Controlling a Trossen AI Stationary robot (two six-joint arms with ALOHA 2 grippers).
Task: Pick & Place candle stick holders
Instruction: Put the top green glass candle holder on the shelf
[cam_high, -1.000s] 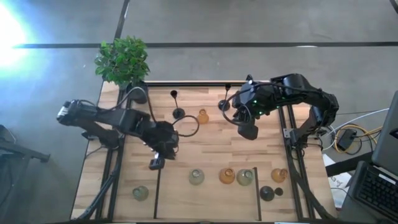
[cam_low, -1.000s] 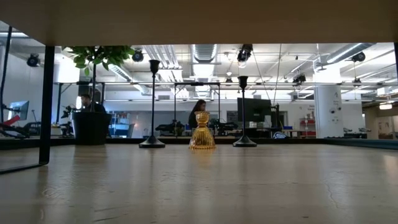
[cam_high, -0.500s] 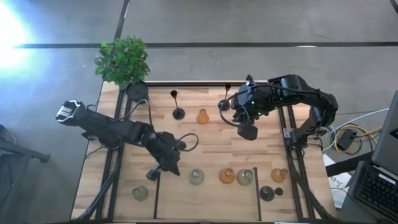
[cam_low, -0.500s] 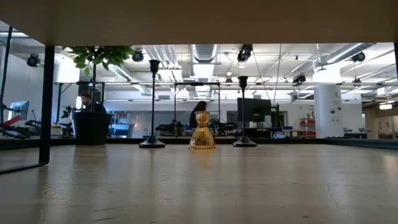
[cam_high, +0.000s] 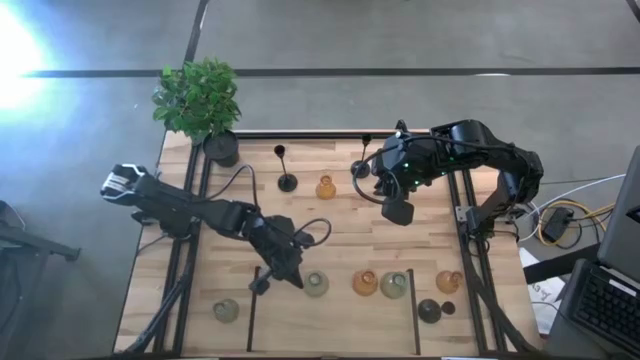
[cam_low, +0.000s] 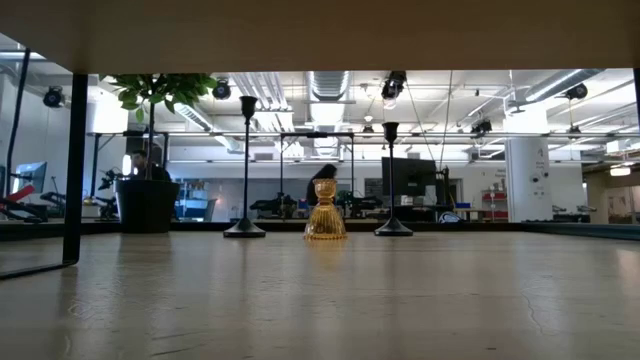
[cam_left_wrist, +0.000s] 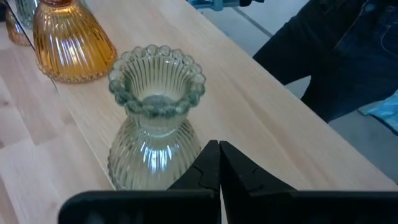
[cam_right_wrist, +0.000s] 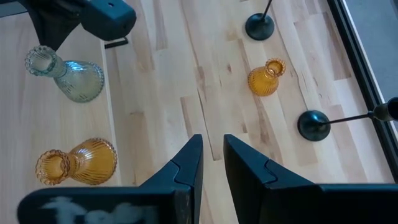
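At the table's near edge, your left gripper (cam_high: 292, 277) sits with fingers pressed together, empty, just beside a pale green ribbed glass candle holder (cam_left_wrist: 154, 124). An amber ribbed glass holder (cam_left_wrist: 69, 43) stands past it. Farther back, your right gripper (cam_right_wrist: 211, 163) hangs slightly parted, holding nothing, near two black thin-stemmed holders (cam_high: 286, 180).

Left gripper (cam_high: 297, 281) reaches low across the table, fingers pressed together — right gripper (cam_high: 399, 212) hovers, slightly parted.
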